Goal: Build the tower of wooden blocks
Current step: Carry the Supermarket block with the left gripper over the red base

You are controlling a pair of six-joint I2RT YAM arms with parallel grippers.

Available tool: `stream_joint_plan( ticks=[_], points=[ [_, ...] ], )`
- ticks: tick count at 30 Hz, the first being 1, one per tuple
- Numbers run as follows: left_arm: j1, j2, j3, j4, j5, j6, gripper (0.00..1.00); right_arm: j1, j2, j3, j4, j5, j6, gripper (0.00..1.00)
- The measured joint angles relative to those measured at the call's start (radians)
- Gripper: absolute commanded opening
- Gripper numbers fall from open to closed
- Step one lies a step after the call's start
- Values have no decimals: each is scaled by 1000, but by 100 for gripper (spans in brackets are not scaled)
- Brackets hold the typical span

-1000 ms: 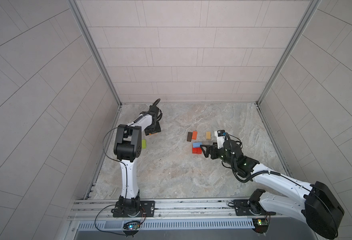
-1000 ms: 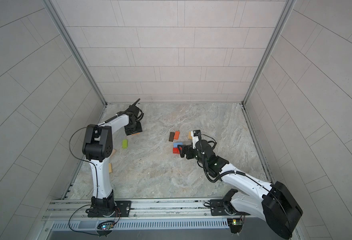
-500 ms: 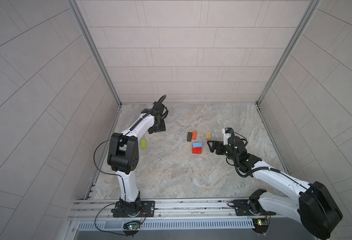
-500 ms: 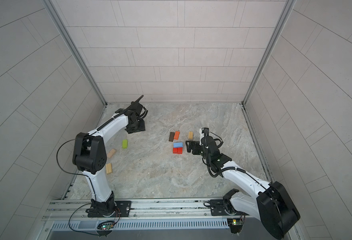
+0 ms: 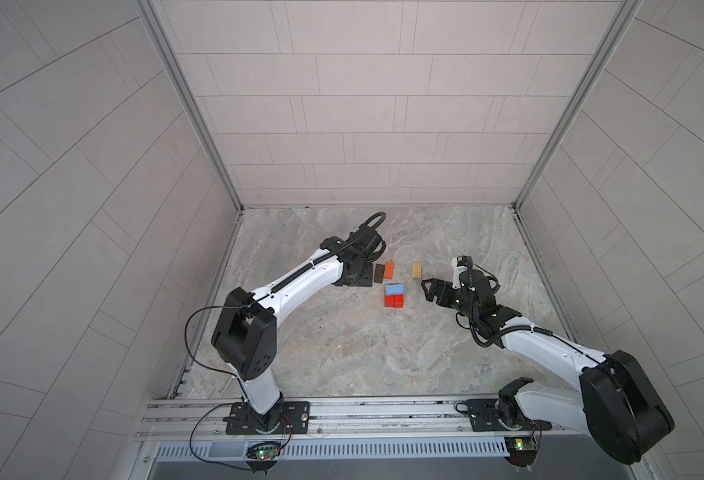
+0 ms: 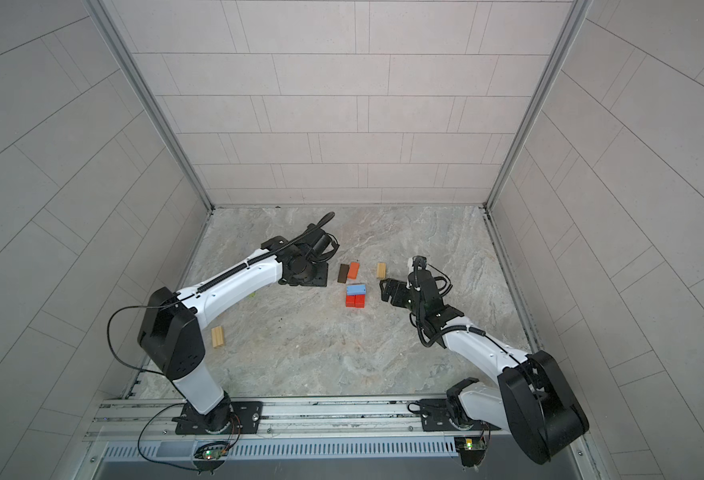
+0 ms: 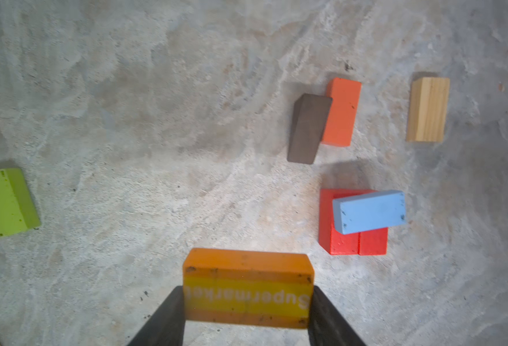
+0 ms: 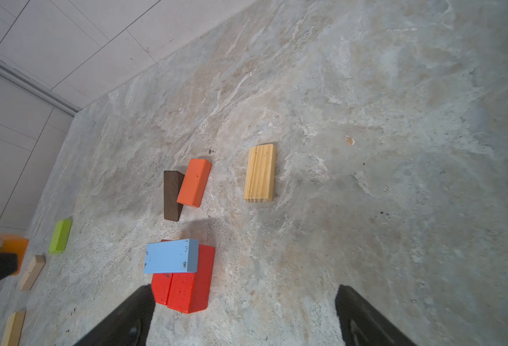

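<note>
At the far left of a top view a tan block (image 6: 217,336) lies on the marble worktop (image 6: 321,357) beside your left arm's elbow; a green block (image 7: 7,202) sits at the left edge of the left wrist view, apart from the rest. Your left claw (image 7: 248,302) is clenched on an orange block (image 7: 248,287) with a yellow band lettered "Supermarket", gripped at both ends, left of centre in both top views. Just right of it a dark brown block (image 5: 379,274) leans against a red-orange block (image 5: 389,270); they touch. Below them, at centre frame, stands the tower (image 5: 394,294): two red blocks (image 7: 357,241) side by side on the worktop with a light blue block (image 7: 369,211) laid crosswise on top, slightly skewed. Right of the pair, a second tan block (image 5: 417,270) lies alone. Further right, your right claw (image 5: 429,289) is spread wide and grasps nothing; its tips sit near the tower without touching it.
</note>
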Motion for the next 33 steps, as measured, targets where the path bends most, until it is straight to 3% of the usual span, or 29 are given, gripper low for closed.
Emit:
stream_joint_plan(
  ticks=[13, 33],
  points=[
    [-170, 190, 94, 13, 5, -103, 46, -77, 174, -15, 54, -60, 100, 96],
    [-190, 346, 196, 44, 22, -161, 45, -88, 180, -15, 55, -79, 120, 95]
  ],
)
